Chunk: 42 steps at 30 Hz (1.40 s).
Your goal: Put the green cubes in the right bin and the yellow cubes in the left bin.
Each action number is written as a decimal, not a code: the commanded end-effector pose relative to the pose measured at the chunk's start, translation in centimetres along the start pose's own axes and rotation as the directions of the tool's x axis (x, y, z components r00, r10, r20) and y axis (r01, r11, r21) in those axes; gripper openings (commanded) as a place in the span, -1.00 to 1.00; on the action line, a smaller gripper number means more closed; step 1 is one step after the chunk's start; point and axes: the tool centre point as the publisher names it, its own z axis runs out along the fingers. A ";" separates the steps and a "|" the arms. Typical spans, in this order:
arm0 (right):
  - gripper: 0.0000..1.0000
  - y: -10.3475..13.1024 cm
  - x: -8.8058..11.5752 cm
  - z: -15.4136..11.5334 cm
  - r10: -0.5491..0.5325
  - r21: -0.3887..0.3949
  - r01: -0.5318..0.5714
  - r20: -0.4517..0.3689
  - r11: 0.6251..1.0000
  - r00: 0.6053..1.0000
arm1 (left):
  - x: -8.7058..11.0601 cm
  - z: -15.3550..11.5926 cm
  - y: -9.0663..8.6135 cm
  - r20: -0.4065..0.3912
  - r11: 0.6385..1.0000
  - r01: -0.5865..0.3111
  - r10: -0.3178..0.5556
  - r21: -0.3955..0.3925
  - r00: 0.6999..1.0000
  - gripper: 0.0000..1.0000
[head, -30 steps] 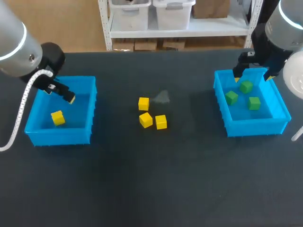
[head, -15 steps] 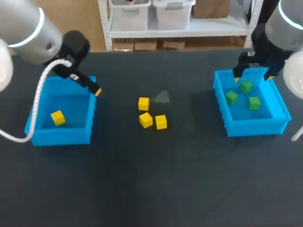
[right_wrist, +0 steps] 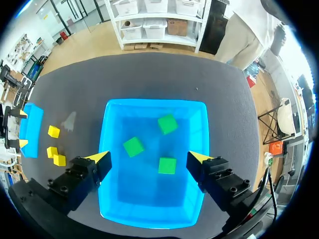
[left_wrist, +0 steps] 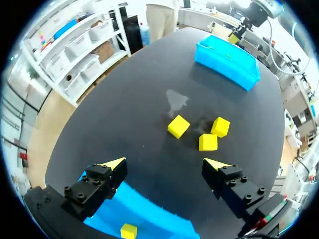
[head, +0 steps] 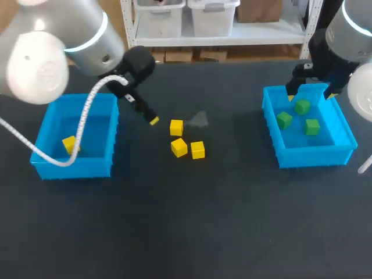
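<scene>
Yellow cubes (head: 179, 147), three, loose at frame centre
Left gripper (head: 152, 120) hovers wide and empty just upper left of them; left bin (head: 75, 165) holds one yellow cube (head: 70, 145); right gripper (right_wrist: 148, 156) hangs wide over right bin (head: 317, 156) with three green cubes (head: 301, 106)

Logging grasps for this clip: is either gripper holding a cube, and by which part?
Nothing is held: the left gripper and the right gripper are both open and empty.

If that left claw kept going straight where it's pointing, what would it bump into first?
The left claw would probably meet the nearest yellow cube, or the table just beside it; depth is unclear.
</scene>
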 end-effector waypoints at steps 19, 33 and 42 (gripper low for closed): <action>1.00 0.0 0.2 -0.1 0.001 0.001 -0.001 0.004 1.000 1.000 | -3.6 5.5 -1.2 -0.095 0.994 -0.095 0.100 0.048 0.991 1.00; 1.00 0.0 0.2 -0.1 0.001 0.001 -0.001 0.004 1.000 1.000 | -3.7 7.4 -1.6 -0.129 0.992 -0.108 0.115 0.064 0.985 1.00; 1.00 0.0 0.2 -0.1 0.001 0.001 -0.001 0.004 1.000 1.000 | -3.6 8.7 -1.3 -0.153 0.992 -0.107 0.115 0.062 0.982 1.00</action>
